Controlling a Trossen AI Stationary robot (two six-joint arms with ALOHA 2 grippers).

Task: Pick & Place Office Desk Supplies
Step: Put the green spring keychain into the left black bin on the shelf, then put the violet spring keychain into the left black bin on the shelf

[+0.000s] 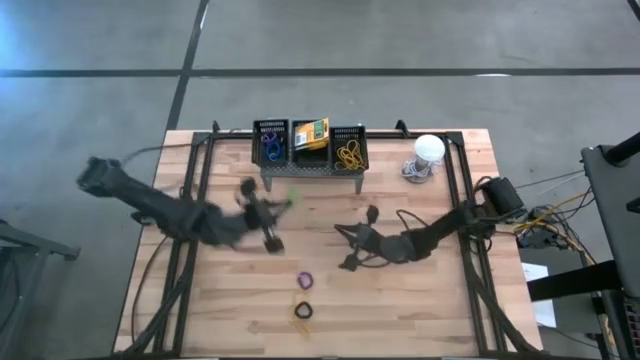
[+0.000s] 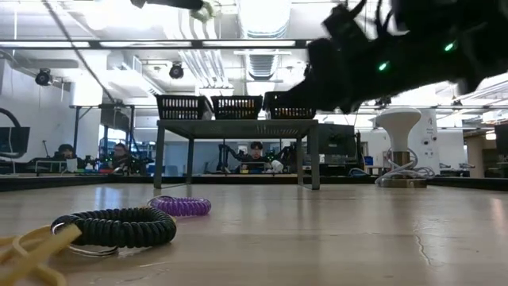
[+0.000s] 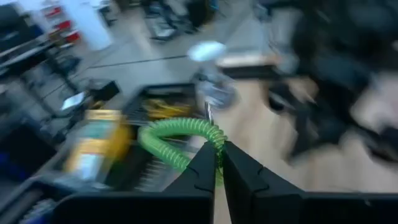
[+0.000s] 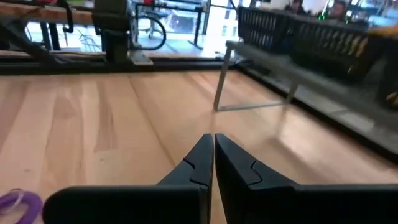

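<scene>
Yellow bands (image 2: 28,248) and a black loop (image 2: 119,226) lie nearest the low camera on the pale wooden table (image 1: 420,300), with a purple loop (image 2: 184,206) just behind. Beyond the table, people sit at desks in a bright workshop. Left gripper (image 3: 219,163) is raised near the grey stand (image 1: 312,170), its fingers pinched on a green loop (image 3: 180,134). Right gripper (image 4: 213,152) is moving above the table's middle, fingers pressed together and holding nothing. Three black mesh baskets sit in a row on the stand: one basket (image 1: 272,143) holds blue and purple loops, the middle basket (image 1: 311,148) holds crayon boxes (image 1: 311,131), and the third (image 1: 349,146) holds yellow bands.
</scene>
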